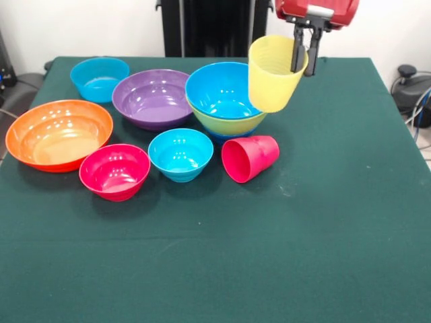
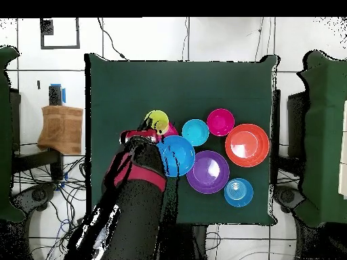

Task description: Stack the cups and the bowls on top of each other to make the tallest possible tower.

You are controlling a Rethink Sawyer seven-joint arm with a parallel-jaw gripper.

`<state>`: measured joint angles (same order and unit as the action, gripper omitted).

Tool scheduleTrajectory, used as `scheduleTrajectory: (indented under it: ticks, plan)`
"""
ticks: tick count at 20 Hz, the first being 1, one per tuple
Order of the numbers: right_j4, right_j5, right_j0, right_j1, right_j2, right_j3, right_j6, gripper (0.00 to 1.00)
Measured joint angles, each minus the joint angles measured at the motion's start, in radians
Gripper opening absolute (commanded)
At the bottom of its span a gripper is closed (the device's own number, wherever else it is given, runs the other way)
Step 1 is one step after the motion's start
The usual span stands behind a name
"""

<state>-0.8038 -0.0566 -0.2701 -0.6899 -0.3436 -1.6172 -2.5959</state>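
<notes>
While the gripper (image 1: 304,59) clamps the yellow cup's (image 1: 273,77) rim in midair, a blue bowl (image 1: 219,91) sits nested in the green bowl (image 1: 225,122).

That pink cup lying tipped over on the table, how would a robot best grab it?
The red-pink cup lies on its side, mouth toward the camera. Probably come from above and close across its side walls mid-body; the rim cannot be pinched from overhead.
</notes>
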Motion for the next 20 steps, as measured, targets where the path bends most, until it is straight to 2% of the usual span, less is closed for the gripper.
scheduleTrajectory:
  ticks: [5, 10, 14, 20]
  plan:
    - [0.057, -0.098, 0.002, 0.051, -0.068, 0.000, 0.000, 0.00]
    - [0.098, -0.154, 0.005, 0.074, -0.111, -0.002, 0.000, 0.00]
    - [0.098, -0.161, 0.033, 0.045, -0.099, -0.013, 0.000, 0.00]
    - [0.098, -0.140, 0.109, -0.044, -0.045, -0.030, 0.000, 0.00]
